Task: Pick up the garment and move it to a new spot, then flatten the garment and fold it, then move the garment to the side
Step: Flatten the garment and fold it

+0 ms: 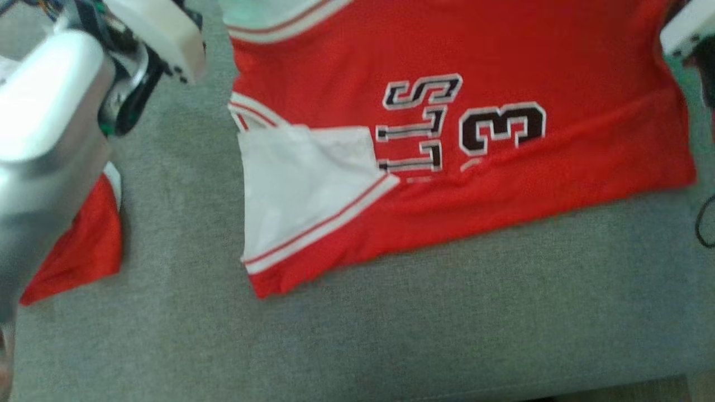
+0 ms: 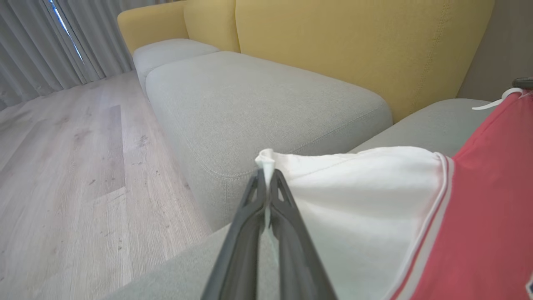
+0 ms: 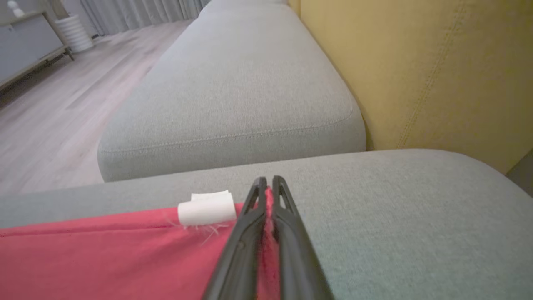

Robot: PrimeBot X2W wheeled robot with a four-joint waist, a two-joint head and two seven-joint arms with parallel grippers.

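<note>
Living room: sofa (image 2: 266, 104), curtains (image 2: 50, 41).

You can read a black "3" (image 1: 501, 127) on the red jersey (image 1: 558, 50); just beside the 3, letters (image 1: 419, 125) "LLS", partly under a white flap (image 1: 301, 184).

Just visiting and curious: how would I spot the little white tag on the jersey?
Find the grey cushion by the yellow backrest. The red jersey lies on it; at its edge, beside the right end effector, sits the tag, a small white curl against red.
</note>
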